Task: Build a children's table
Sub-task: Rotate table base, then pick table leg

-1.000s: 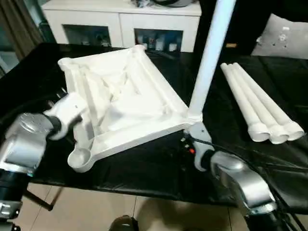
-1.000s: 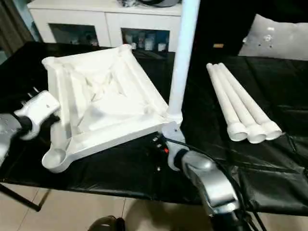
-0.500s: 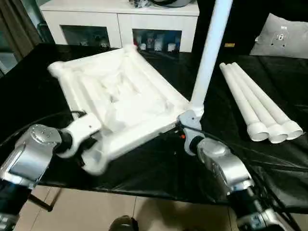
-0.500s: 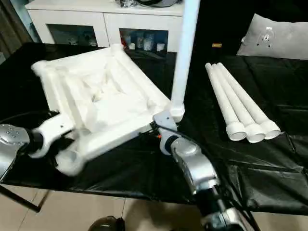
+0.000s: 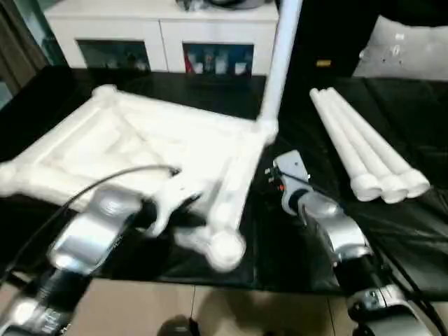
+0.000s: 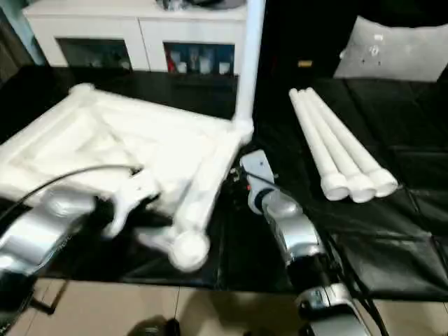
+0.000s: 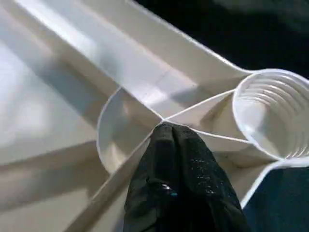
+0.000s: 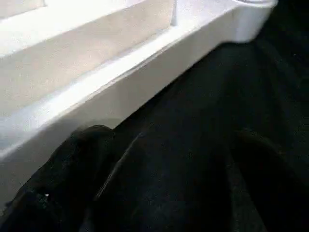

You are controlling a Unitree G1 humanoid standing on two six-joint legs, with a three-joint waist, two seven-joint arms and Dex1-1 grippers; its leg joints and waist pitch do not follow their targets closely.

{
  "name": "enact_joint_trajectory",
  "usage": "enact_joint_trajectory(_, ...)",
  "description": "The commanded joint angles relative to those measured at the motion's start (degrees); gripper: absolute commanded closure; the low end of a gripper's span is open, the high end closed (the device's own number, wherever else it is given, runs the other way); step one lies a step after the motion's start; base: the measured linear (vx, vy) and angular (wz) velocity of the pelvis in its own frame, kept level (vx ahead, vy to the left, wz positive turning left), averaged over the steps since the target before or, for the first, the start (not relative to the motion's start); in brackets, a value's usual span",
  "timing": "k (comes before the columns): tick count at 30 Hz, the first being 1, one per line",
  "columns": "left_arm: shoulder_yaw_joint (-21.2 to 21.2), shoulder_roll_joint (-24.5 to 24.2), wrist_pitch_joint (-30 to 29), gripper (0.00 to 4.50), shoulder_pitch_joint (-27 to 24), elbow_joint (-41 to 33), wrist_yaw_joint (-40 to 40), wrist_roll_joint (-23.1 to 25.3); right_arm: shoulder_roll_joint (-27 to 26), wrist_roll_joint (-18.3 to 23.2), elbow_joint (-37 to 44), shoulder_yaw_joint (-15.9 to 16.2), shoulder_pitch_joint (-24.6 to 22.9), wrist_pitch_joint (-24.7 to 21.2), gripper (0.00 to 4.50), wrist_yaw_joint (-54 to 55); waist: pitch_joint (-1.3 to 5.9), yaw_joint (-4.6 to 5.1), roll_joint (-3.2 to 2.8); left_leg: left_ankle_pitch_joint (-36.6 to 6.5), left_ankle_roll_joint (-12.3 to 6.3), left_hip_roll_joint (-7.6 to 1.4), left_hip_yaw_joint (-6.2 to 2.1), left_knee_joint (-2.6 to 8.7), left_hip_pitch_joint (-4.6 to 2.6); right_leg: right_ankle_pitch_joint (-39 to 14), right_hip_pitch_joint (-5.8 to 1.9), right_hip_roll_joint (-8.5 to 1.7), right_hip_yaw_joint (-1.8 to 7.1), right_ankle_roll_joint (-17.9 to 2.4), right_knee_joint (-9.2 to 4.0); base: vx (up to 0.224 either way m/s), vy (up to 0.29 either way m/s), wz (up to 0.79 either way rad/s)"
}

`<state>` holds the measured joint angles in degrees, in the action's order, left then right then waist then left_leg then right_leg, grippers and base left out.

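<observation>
Clamping a thin white rib with my left jaws (image 7: 169,133): the two black fingers are pressed together at the rib junction beside a round threaded corner socket (image 7: 273,116) on the underside of the table top (image 5: 133,150). Left forearm (image 5: 94,234) reaches in from the near-left edge, a black cable arcing over it.

My right jaws (image 8: 164,159) stand wide apart, gripping nothing; one finger (image 8: 58,169) lies close under the top's white side rail, the black mat between the fingers. Seen from the head, the right gripper (image 5: 288,171) sits just beside the top's right-hand edge, near the fitted corner.

Table top: upside down on the black bench (image 5: 392,231), ribbed underside up, near corner (image 5: 224,248) reaching toward the bench's front edge (contact with the mat there not clear). One leg (image 5: 280,52) stands upright in the far right corner socket. Three loose legs (image 5: 364,150) lie side by side on the mat, well to the right. White cabinet (image 5: 161,31) behind the bench; grey cushion (image 5: 406,52) at far right.
</observation>
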<state>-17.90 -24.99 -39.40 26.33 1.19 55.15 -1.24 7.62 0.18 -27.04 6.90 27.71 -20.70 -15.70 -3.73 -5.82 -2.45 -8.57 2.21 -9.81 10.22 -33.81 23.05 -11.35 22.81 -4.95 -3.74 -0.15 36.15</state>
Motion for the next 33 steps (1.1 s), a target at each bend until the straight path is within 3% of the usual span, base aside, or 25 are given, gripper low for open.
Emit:
enact_joint_trajectory(1,0.98,2.59,3.95,4.45,3.56,3.15,-5.63,1.64,0.26,-0.56,1.07,-0.8,1.64,0.83,0.0,2.47,4.48,-0.1,-0.72,-17.57,3.06,-2.62,-1.54,4.19,-1.71,-8.59,-2.49,-3.45,2.64,-11.34,-4.51,0.0,0.0,0.0)
enact_joint_trajectory(4,1.24,4.31,5.67,4.45,4.51,4.48,-7.89,2.15,1.27,-1.26,1.74,-3.05,2.88,-1.26,0.0,5.93,4.57,-0.12,-0.76,-17.24,2.88,-2.6,-1.62,4.12,-1.59,-8.85,-2.6,-3.54,2.55,-11.34,-4.51,0.0,0.0,0.0)
enact_joint_trajectory(5,1.26,4.58,5.99,4.45,4.64,4.57,-8.27,2.25,1.47,-1.34,1.89,-3.51,3.21,-1.87,0.0,6.41,4.6,-0.06,-0.49,-16.86,2.63,-2.59,-1.53,4.02,-1.66,-8.68,-2.59,-3.47,2.56,-11.31,-4.53,0.0,0.0,0.0)
enact_joint_trajectory(6,1.5,4.86,5.46,4.45,4.38,3.38,-8.13,1.77,1.89,-1.61,2.68,-4.5,4.09,-4.72,0.0,7.76,4.62,-0.09,-0.45,-16.3,2.39,-2.56,-1.49,3.96,-1.62,-8.4,-2.63,-3.47,2.59,-11.3,-4.53,0.0,0.0,0.0)
enact_joint_trajectory(7,2.58,5.56,3.89,4.45,3.8,1.35,-8.62,0.76,2.81,-3.03,2.98,-5.92,6.21,-9.08,0.0,10.78,4.71,0.13,-1.1,-14.84,2.4,-2.5,-1.49,3.86,-1.66,-6.62,-2.68,-3.1,2.52,-11.58,-4.18,0.0,0.0,0.0)
enact_joint_trajectory(9,3.09,5.61,3.51,4.45,3.36,0.26,-8.38,0.02,3.5,-2.88,2.7,-6.36,7.36,-10.4,0.0,10.37,4.78,-0.04,-0.94,-14.05,1.89,-2.35,-1.34,3.64,-1.56,-6.41,-2.68,-3.23,2.48,-11.74,-4.25,0.0,0.0,0.0)
enact_joint_trajectory(10,3.24,5.48,3.58,4.17,3.11,-0.26,-8.05,-0.34,3.86,-2.4,2.5,-6.5,7.85,-10.69,0.0,9.4,4.79,-0.14,-1.35,-14.36,1.78,-2.3,-1.35,3.56,-1.55,-6.95,-2.69,-3.32,2.48,-11.63,-4.27,0.0,0.0,0.0)
enact_joint_trajectory(11,3.52,4.99,4.37,4.09,2.2,-1.86,-7.53,-1.08,5.32,-0.27,1.49,-6.81,9.54,-11.59,0.0,5.59,4.78,-0.14,-1.2,-14.66,1.54,-2.3,-1.26,3.52,-1.53,-7.79,-2.66,-3.37,2.5,-11.43,-4.47,0.0,0.0,0.0)
enact_joint_trajectory(13,3.82,4.36,4.62,4.09,0.94,-4.1,-6.9,-2.35,6.3,0.72,-1.35,-8.28,11.72,-11.41,0.0,6.6,4.85,-0.14,-1.17,-14.45,1.19,-2.54,-1.5,3.51,-1.37,-7.78,-2.83,-3.59,2.41,-11.86,-4.22,0.0,0.0,0.0)
enact_joint_trajectory(14,3.76,3.9,4.55,3.83,0.3,-5.39,-6.5,-2.88,6.73,0.92,-2.9,-8.96,12.67,-11.09,0.0,7.37,4.86,-0.13,-1.39,-14.49,1.22,-2.55,-1.47,3.56,-1.39,-8.02,-2.78,-3.53,2.33,-12.05,-4.32,0.0,0.0,0.0)
enact_joint_trajectory(15,4.07,3.26,3.76,3.83,-0.69,-7.49,-6.17,-3.51,7.52,0.64,-5.29,-9.07,14.06,-10.54,0.0,7.53,4.76,-0.11,-1.3,-15.12,1.38,-2.53,-1.27,3.41,-1.62,-8.56,-2.43,-3.29,2.37,-12.14,-4.46,0.0,0.0,0.0)
enact_joint_trajectory(16,4.62,2.46,2.76,3.71,-2.09,-10.44,-5.59,-4.5,8.44,0.3,-8.36,-9.35,15.98,-10.15,0.0,7.65,4.85,-0.02,-1.12,-14.91,1.47,-2.54,-1.38,3.42,-1.49,-8.33,-2.63,-3.35,2.32,-12.52,-4.23,0.0,0.0,0.0)
enact_joint_trajectory(17,4.62,2.46,2.76,3.68,-2.09,-10.44,-5.59,-4.5,8.44,0.3,-8.36,-9.35,15.98,-10.15,0.0,7.65,4.71,0.03,-1.3,-15.23,1.48,-2.51,-1.26,3.46,-1.51,-8.69,-2.49,-3.23,2.26,-12.77,-4.37,0.0,0.0,0.0)
enact_joint_trajectory(19,5.62,0.19,-0.62,3.67,-5.52,-18.12,-3.61,-6.84,10.43,-0.46,-17.55,-10.22,21.13,-9.03,0.0,6.84,4.82,0.09,-1.21,-15.66,1.55,-2.55,-1.32,3.32,-1.62,-9.12,-2.56,-3.38,2.21,-13.23,-4.12,0.0,0.0,0.0)
enact_joint_trajectory(21,5.62,-0.39,-1.33,3.47,-6.06,-19.5,-3.32,-7.16,10.87,-0.92,-19.67,-10.36,22.21,-8.6,0.0,6.77,4.5,0.06,-1.35,-17.09,1.64,-2.44,-1.14,3.28,-1.74,-10.86,-2.23,-3.1,2.22,-13.08,-4.34,0.0,0.0,0.0)
enact_joint_trajectory(22,5.79,-1.11,-2.48,3.32,-6.82,-21.55,-3.02,-7.84,11.69,-1.78,-23.78,-9.73,24.01,-8.26,0.0,5.8,4.47,-0.06,-0.87,-17.16,1.51,-2.43,-1.09,3.26,-1.69,-11.22,-2.22,-3.19,2.26,-13.03,-4.35,0.0,0.0,0.0)
enact_joint_trajectory(24,6.22,-1.85,-4.15,3.28,-7.58,-23.98,-3.09,-9.01,12.88,-2.13,-29.24,-8.79,26.26,-7.34,0.0,4.46,4.39,-0.04,-0.86,-17.82,1.51,-2.45,-1.09,3.24,-1.7,-12.08,-2.15,-3.26,2.19,-13.4,-4.39,0.0,0.0,0.0)
enact_joint_trajectory(31,6.27,-2.92,-5.22,2.77,-8.38,-25.19,-3.88,-9.4,13.92,-2.82,-36.62,-8.85,29.28,-8.04,0.0,6.43,4.48,-0.28,-0.77,-16.02,1.12,-2.4,-1.06,3.12,-1.41,-11.44,-2.23,-3.08,2.18,-13.04,-4.2,0.0,0.0,0.0)
enact_joint_trajectory(32,6.19,-3.36,-6.07,2.67,-8.72,-25.97,-4.16,-9.72,14.32,-3.04,-39.27,-9.75,30.39,-7.08,0.0,8.05,4.52,-0.18,-0.48,-16.04,1.14,-2.42,-0.98,3.09,-1.43,-11.42,-2.21,-3.1,2.19,-13.11,-4.23,0.0,0.0,0.0)
enact_joint_trajectory(33,6.2,-3.41,-6.28,2.48,-8.79,-26.12,-4.25,-9.82,14.41,-2.91,-39.82,-10.18,30.63,-6.84,0.0,8.41,4.51,-0.24,-0.63,-15.96,1.14,-2.4,-1.01,3.08,-1.45,-11.2,-2.16,-3.03,2.15,-13.19,-4.13,0.0,0.0,0.0)
